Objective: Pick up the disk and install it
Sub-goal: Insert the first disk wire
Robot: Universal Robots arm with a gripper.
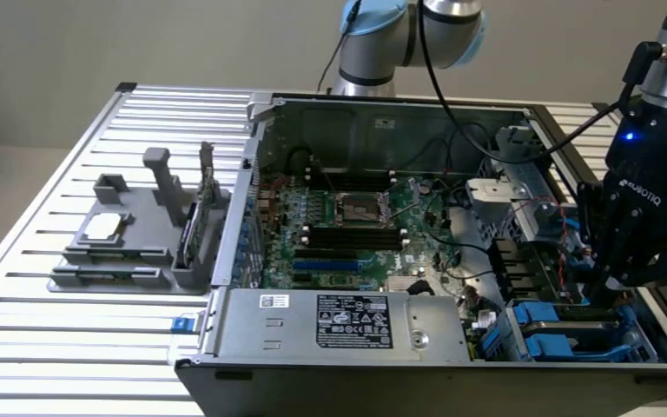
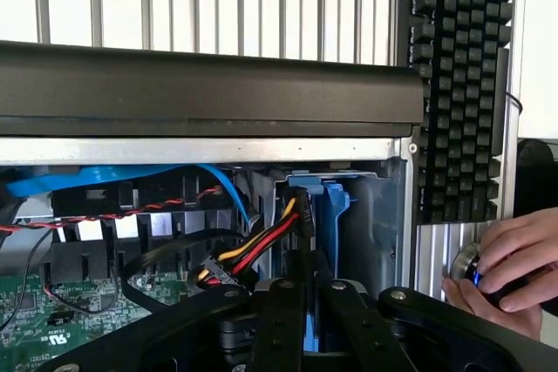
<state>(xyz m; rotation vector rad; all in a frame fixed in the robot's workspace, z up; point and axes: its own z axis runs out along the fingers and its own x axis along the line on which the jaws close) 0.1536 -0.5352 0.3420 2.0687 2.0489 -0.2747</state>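
Note:
My black gripper (image 1: 614,282) hangs over the drive bay (image 1: 565,340) at the near corner of the open computer case (image 1: 426,365), on the exterior view's right. In the wrist view its fingers (image 2: 277,320) stand close together, shut on a black plug. I see the disk edge-on as a thin upright slab in a blue carrier, down in the bay. The plug with yellow, red and black wires (image 2: 261,246) sits right beside it. The disk's label face is hidden.
Motherboard (image 1: 346,217) and grey power supply box (image 1: 346,321) fill the case. A grey parts holder (image 1: 125,239) stands on the slatted table at the exterior view's left. Outside the case wall lie a black keyboard (image 2: 458,84) and a person's hand (image 2: 514,259).

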